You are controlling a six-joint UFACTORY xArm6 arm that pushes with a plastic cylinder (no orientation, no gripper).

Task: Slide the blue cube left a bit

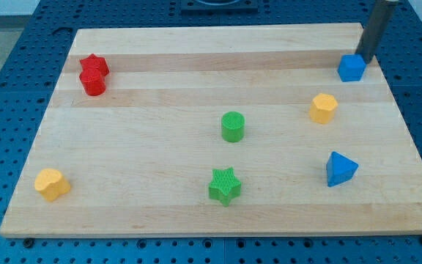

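Wooden board (196, 213), view's top right: blue cube (351, 67). My tip (363, 60), a bare rod with no jaws, touching cube's upper-right edge. Advise short, level push leftward through cube centre; avoid spinning it.

My tip (364, 59) touches the blue cube (351, 68) at its upper right.

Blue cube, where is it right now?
The blue cube sits near the board's top right corner, my tip touching its upper right side, with the yellow block nearest below it.
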